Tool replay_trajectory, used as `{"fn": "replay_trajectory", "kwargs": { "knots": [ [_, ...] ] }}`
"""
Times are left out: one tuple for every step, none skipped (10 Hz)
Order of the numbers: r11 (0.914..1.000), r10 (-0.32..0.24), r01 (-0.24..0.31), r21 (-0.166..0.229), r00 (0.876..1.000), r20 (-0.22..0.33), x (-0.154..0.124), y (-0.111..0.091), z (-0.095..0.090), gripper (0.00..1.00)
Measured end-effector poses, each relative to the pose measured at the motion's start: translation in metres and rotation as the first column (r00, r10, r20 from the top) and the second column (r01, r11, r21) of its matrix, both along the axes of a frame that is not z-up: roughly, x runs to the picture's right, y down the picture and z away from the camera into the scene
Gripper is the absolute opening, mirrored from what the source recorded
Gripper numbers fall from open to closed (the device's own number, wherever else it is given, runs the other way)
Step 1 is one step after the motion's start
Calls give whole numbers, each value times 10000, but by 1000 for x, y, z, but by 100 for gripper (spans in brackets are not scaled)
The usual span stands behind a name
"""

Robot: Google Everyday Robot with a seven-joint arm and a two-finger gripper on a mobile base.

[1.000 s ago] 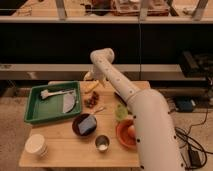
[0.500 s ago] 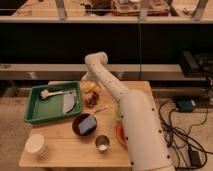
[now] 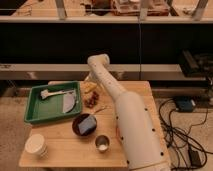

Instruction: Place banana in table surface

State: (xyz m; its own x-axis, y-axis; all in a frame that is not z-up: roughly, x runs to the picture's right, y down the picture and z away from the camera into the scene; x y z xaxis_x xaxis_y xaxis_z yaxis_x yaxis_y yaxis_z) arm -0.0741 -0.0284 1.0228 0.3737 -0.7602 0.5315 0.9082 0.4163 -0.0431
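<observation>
My white arm reaches from the lower right up across the table surface (image 3: 60, 155), a pale plank tabletop. The gripper (image 3: 91, 83) hangs at the arm's far end, low over the table's back edge, just right of the green tray (image 3: 31, 116). A small yellow piece that looks like the banana (image 3: 89, 90) shows right below the gripper, by the tray's right rim. It rests on the table and is not held. The arm hides part of this spot.
The green tray holds a white utensil (image 3: 54, 93) and a pale leaf-shaped item (image 3: 71, 102). Reddish-brown bits (image 3: 92, 102) lie right of the tray. A dark bowl (image 3: 85, 125), a metal cup (image 3: 102, 144) and a white cup (image 3: 36, 145) stand at the front. Cables lie on the floor at right.
The arm has swung left and lower, bringing the gripper down beside the tray's right rim. The arm now covers the orange bowl at the table's right.
</observation>
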Motion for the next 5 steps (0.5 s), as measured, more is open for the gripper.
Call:
{"fn": "replay_trajectory", "kwargs": {
  "knots": [
    [10000,-94,94,-22,10000,-29,-1,1,2,80],
    [9996,-272,272,-36,9996,-65,-3,1,4,74],
    [9994,-340,340,-34,9994,-96,-2,1,4,66],
    [9993,-379,378,-30,9992,-113,-1,1,4,58],
    [9992,-410,410,-31,9991,-128,0,0,5,49]
  ]
}}
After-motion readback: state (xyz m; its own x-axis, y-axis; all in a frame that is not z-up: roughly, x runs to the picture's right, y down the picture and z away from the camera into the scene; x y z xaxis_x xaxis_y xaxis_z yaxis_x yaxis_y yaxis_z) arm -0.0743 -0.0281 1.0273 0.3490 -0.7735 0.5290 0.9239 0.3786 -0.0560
